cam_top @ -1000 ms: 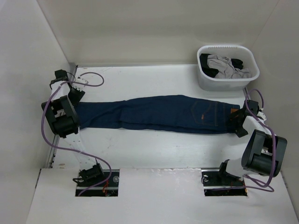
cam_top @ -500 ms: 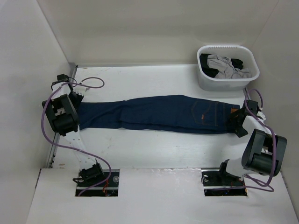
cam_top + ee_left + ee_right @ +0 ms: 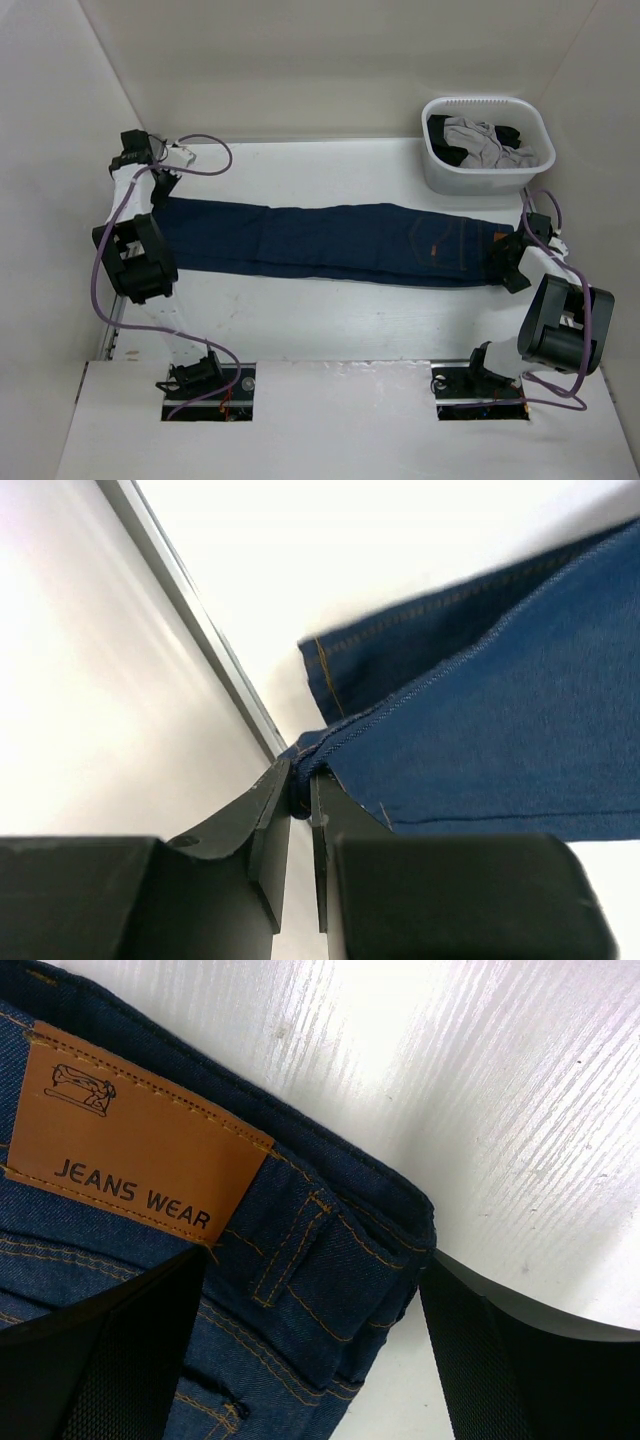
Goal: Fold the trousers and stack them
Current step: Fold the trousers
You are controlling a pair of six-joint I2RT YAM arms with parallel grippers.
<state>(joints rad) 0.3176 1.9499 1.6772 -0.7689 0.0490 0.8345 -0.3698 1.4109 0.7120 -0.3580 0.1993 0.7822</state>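
**Tensioning the jeans before the fold**
The jeans (image 3: 330, 242) lie lengthwise across the bench (image 3: 330, 330). The left fingers (image 3: 255, 825) pinch the leg hem (image 3: 335, 742); the right fingers (image 3: 100, 1360) straddle the waistband (image 3: 340, 1260), unclosed. We should close right first, then tension evenly.

Hem corner of trousers (image 3: 330, 240) behind L arm (image 3: 135, 258), top view

Overhead view; wrist close-ups at either end of trousers (image 3: 330, 240)

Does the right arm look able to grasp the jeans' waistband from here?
Likely yes: the right tool is open astride the waistband corner of the jeans, beside the tan patch, nothing between.
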